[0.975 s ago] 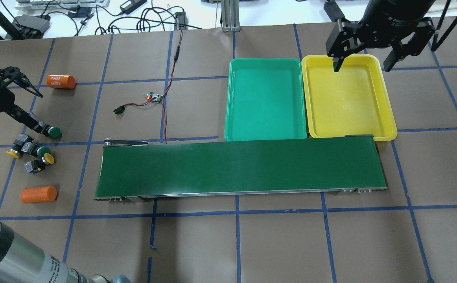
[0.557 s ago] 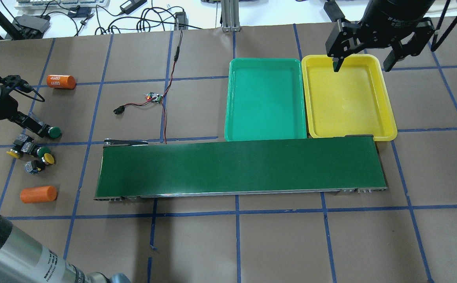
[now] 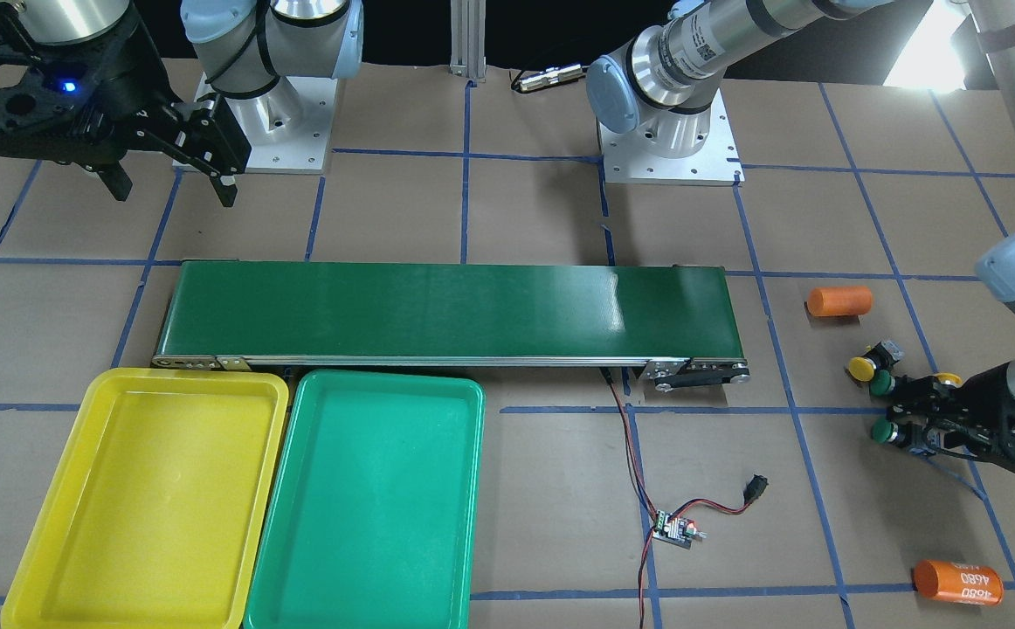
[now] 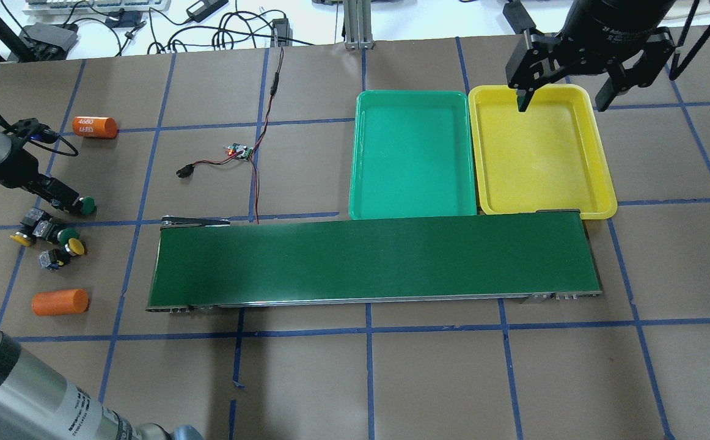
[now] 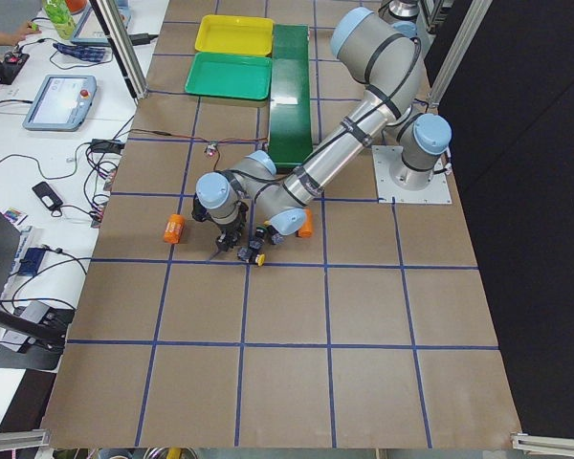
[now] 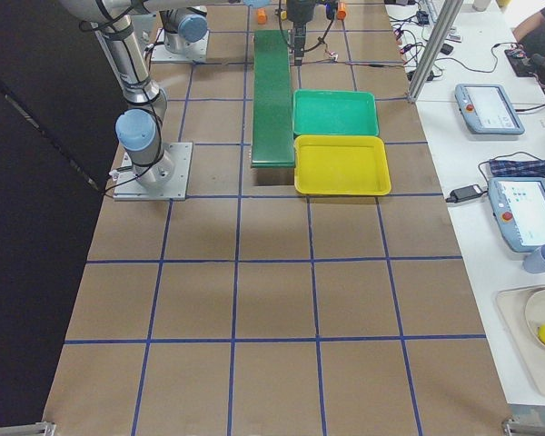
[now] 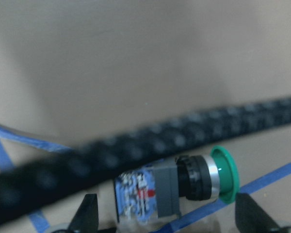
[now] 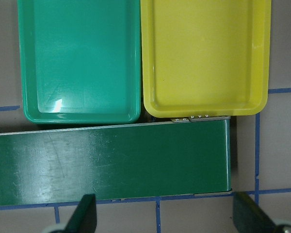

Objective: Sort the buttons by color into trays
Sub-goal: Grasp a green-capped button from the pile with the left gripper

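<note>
The left gripper (image 4: 68,200), jaws wide, is straddling a green button (image 4: 88,205) lying on the surface (image 4: 391,366); three more buttons (image 4: 55,235) are lying nearby; an orange cylinder (image 4: 94,127) is showing "4680"; the right gripper (image 4: 563,101), jaws wide, is hanging over the conveyor's end beside the yellow tray (image 4: 538,159).

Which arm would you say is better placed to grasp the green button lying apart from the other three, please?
The left. Its open hand straddles the green button, while the right hand hangs open over the far end of the conveyor.
</note>
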